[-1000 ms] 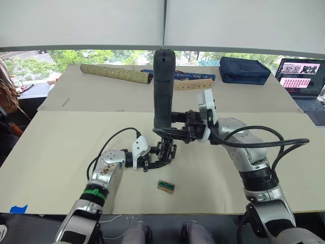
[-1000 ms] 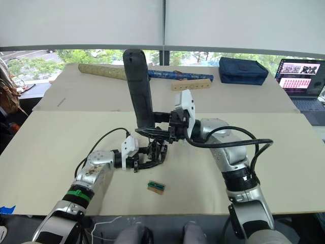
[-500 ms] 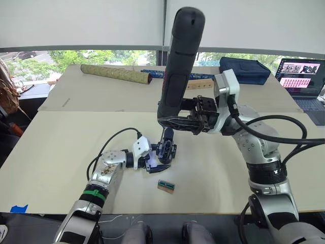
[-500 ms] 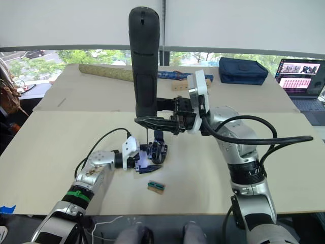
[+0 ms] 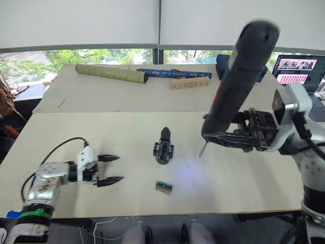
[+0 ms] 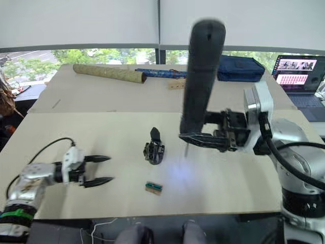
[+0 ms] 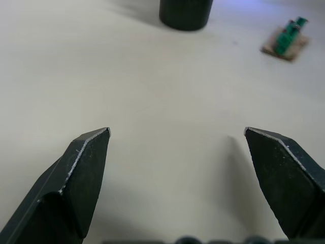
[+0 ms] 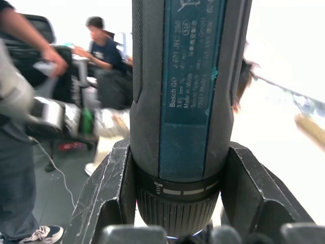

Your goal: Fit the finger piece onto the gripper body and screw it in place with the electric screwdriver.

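Observation:
The gripper body [image 5: 163,151] stands alone mid-table, and a black pointed finger piece [image 5: 165,134] sticks up from its top. To its right my right gripper [image 5: 231,138] is shut on the electric screwdriver [image 5: 238,76]. The tool leans to the right, its thin bit [image 5: 201,151] hangs above the table, and its light makes a pale spot beside the body. The right wrist view shows the screwdriver [image 8: 185,101] clamped between both fingers [image 8: 114,188]. My left gripper [image 5: 111,169] lies open and empty on the table, well left of the body; its wrist view shows the body's round base [image 7: 185,10] ahead.
A small tan block with a green top [image 5: 164,186] lies just in front of the gripper body. On the far table are a tan roll [image 5: 110,73], a blue roll [image 5: 172,73], a drilled wooden strip [image 5: 189,83] and a laptop [image 5: 297,71]. People [image 8: 101,51] stand behind the screwdriver in the right wrist view.
My left gripper has let go of the gripper body, opened and drawn back to the left. The right arm has swung the screwdriver away to the right. The head camera has shifted.

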### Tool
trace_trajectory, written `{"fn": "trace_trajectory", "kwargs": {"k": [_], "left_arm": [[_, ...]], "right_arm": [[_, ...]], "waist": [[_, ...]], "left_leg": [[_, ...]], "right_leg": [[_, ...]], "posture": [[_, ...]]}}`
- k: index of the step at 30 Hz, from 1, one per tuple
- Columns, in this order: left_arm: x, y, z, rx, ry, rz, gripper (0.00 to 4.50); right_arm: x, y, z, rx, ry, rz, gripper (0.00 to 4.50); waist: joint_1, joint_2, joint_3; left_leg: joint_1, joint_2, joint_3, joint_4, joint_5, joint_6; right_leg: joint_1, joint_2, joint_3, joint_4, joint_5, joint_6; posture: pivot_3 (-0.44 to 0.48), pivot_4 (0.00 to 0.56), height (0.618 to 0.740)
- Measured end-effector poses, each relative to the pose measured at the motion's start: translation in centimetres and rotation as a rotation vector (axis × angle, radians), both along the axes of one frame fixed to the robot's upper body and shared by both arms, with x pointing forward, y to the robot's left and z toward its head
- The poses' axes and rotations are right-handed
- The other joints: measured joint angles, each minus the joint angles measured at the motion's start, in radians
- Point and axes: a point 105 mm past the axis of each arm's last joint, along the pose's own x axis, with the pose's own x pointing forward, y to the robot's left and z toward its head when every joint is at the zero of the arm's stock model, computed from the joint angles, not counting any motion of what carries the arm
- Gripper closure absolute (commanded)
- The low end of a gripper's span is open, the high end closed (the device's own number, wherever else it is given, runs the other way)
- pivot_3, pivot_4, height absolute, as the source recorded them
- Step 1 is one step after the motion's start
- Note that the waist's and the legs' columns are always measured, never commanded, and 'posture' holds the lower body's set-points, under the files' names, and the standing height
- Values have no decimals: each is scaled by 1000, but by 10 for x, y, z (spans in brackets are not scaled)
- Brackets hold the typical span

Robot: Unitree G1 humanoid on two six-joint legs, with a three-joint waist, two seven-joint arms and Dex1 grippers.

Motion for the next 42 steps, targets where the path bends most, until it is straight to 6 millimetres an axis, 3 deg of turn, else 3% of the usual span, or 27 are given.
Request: {"fn": "trace_trajectory", "kwargs": {"k": [3,6,11,18,23,30,42], "left_arm": [[-10,5,2,-8,20,-13,23],[-12,-7,12,-21,-14,-66,23],[-19,-43,22,-40,-65,-201,23],[-27,-86,3,-39,-33,-287,23],[-31,-115,-13,6,-28,-367,23],[-27,-142,-17,13,-61,-411,23],[-23,-155,-21,2,-68,-400,23]], "right_arm": [[-1,-13,-11,-11,-4,-67,2596],[-1,-11,-10,5,-29,-83,2596],[-8,21,-4,69,-75,4,2596],[-21,73,-19,111,-26,164,2596],[-24,89,-29,103,-41,212,2596],[-23,95,-41,67,-84,242,2596],[-19,97,-51,50,-86,244,2596]], "waist": [[4,-1,2],[6,-2,4],[2,-2,6],[7,-3,7],[14,-4,8],[15,-5,9],[20,-5,9]], "left_leg": [[0,0,0,1,-1,2],[0,0,0,1,0,1],[0,1,0,0,2,-3],[0,0,0,1,2,-3],[-2,0,0,6,2,-3],[-2,0,0,7,2,-2],[0,-1,-1,8,-1,3]], "right_leg": [[0,0,0,0,0,0],[0,1,0,1,1,0],[0,4,1,1,1,0],[1,4,1,1,0,0],[1,5,1,1,0,0],[1,5,1,2,1,1],[4,4,1,3,1,1]], "posture": [[0,150,740],[0,150,740],[0,150,740],[0,150,740],[0,150,740],[0,150,740],[0,150,740]]}}
